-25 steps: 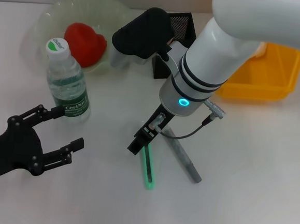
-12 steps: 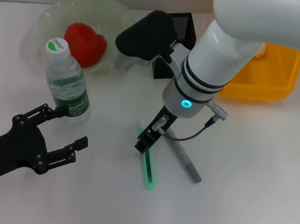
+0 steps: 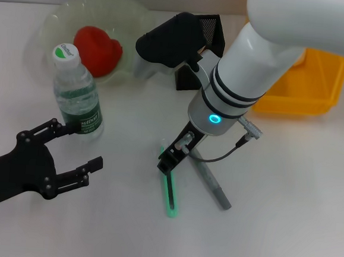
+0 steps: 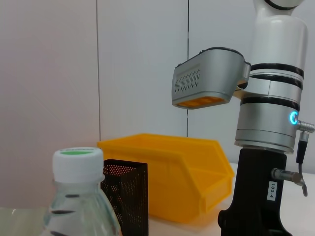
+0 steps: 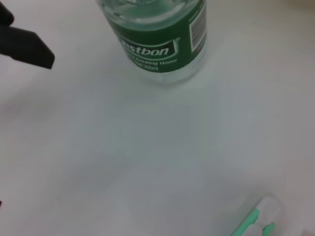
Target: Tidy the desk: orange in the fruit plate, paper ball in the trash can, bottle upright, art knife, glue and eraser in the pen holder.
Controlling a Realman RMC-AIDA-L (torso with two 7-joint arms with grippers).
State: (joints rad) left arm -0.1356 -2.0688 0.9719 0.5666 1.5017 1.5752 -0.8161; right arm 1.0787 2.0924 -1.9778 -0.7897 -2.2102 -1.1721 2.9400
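Note:
The bottle stands upright on the white desk, its cap close in the left wrist view. The orange lies in the pale green fruit plate. My left gripper is open at the lower left, its upper finger just beside the bottle's base. My right gripper hangs low over the far end of the mint-green art knife. The grey glue lies beside the knife. The black pen holder is partly behind my right arm. Paper ball and eraser are out of view.
The yellow trash can stands at the back right, beside the pen holder. My right arm's bulky wrist reaches across the middle of the desk and covers part of it.
My right gripper has shifted slightly to the right above the knife. My left gripper has crept a little toward the bottle, still open. Bottle, knife and glue have not moved.

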